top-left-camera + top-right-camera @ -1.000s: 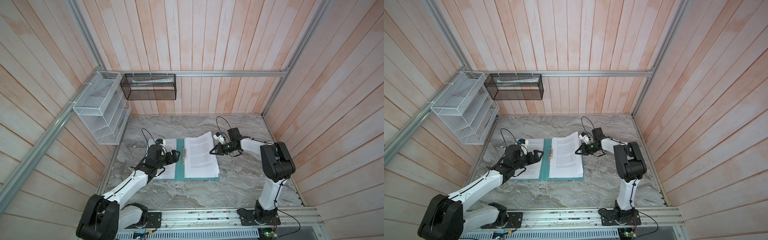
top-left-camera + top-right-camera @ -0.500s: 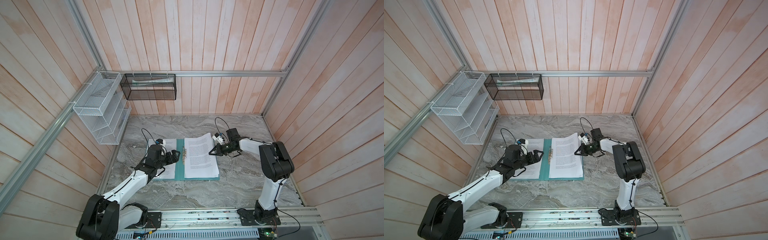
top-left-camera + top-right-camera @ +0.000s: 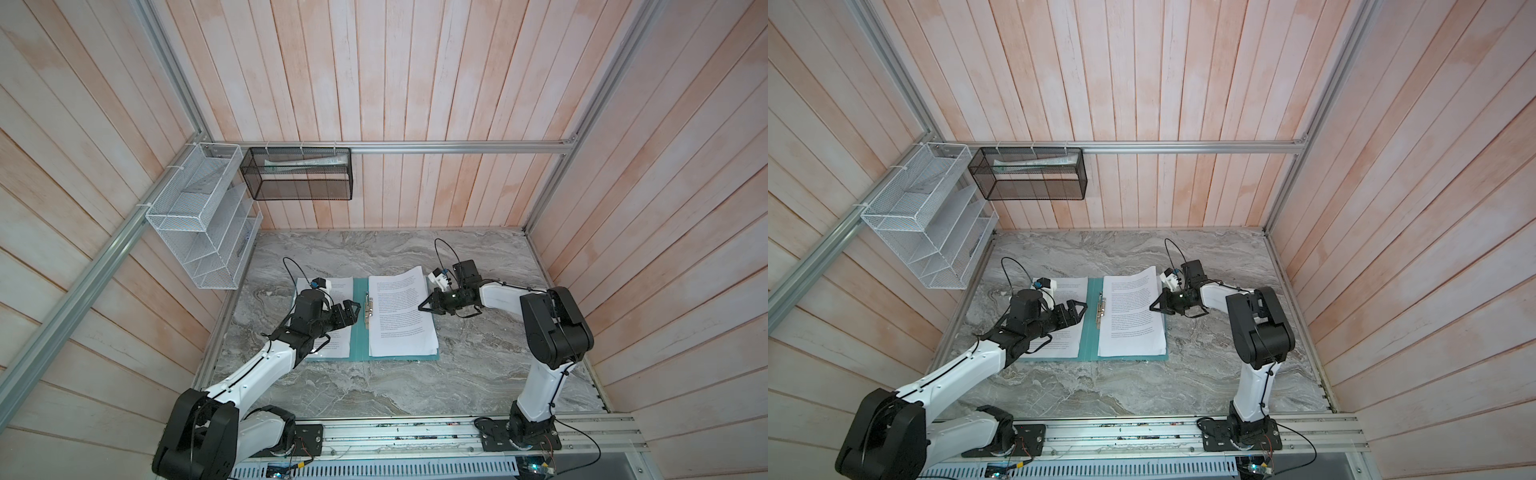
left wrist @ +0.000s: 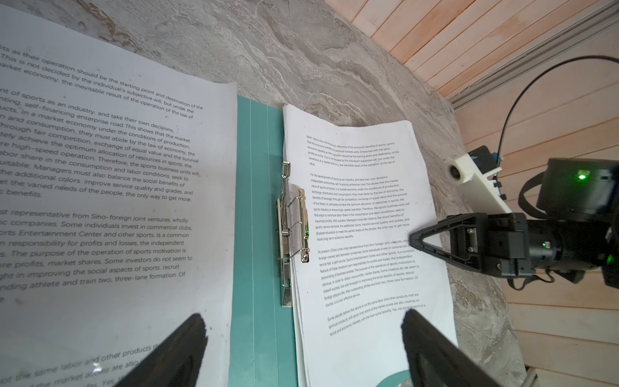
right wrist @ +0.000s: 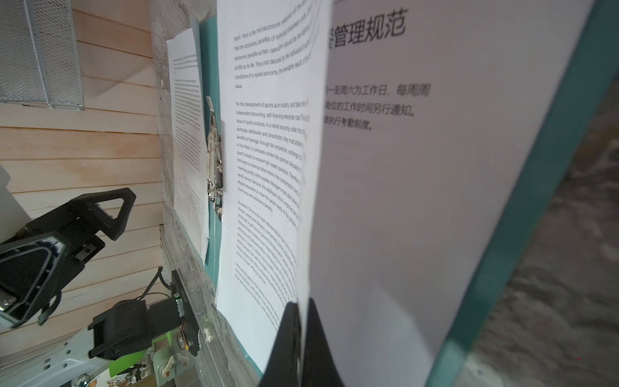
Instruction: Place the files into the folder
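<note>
**A:** The teal folder (image 3: 359,340) is spread wide open, flat on the marble table (image 3: 374,386), with the metal clip (image 4: 294,228) sitting on its spine.

**B:** And the files (image 3: 399,328)?

**A:** They're stacked on the folder's right half, text up, with the inner edge just beside the clip. One more printed sheet (image 3: 343,287) lies on the left half.

**B:** Right hand (image 3: 424,306)?

**A:** Clamped tight on the outer edge of the top sheet (image 5: 268,150), paper pinched between both fingers. That edge is peeled up off the page with a Chinese heading (image 5: 402,167) beneath it.

**B:** Left hand (image 3: 352,315)?

**A:** Spread wide and gripping nothing. It hovers low over the left-half sheet, near the spine, with its tips pointing toward the clip.
</note>
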Robot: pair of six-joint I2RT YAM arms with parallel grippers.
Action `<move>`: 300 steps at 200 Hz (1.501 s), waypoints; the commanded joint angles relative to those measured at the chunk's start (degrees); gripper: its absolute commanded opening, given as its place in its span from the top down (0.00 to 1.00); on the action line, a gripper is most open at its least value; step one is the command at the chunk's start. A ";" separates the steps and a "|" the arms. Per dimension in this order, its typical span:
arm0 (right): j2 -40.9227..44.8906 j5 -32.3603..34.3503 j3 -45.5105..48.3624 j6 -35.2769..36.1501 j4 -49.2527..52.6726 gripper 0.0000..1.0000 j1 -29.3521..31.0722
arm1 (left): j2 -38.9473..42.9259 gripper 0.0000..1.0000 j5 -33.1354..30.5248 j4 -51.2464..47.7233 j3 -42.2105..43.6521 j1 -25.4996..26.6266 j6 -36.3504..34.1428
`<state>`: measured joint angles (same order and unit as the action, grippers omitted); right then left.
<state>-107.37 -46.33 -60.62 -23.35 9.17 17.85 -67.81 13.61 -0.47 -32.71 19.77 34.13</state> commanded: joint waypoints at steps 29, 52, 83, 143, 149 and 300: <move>1.46 1.74 -0.54 -1.08 0.45 1.00 1.20 | 0.22 0.07 -0.02 1.00 1.12 -0.35 0.21; 1.55 2.79 -0.55 -1.81 0.50 1.00 1.73 | 0.31 0.07 -0.06 0.89 1.24 -0.35 0.24; 2.50 3.98 0.29 -3.41 -0.34 1.00 2.08 | 0.77 0.07 -0.17 0.66 1.33 -0.35 0.15; 3.49 5.76 2.04 -5.30 -1.45 0.95 2.83 | 1.21 0.07 -0.33 0.79 1.86 -0.39 0.24; 3.36 5.89 2.02 -5.30 -1.36 0.94 2.89 | 1.26 0.07 -0.32 0.87 1.88 -0.30 0.24; 3.53 16.45 -0.47 -3.72 5.95 0.73 5.78 | 1.07 0.07 -0.42 1.32 2.14 -0.35 -0.03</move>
<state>-104.51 -33.52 -59.22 -28.23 11.68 23.00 -67.40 13.43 -0.38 -31.68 19.77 34.15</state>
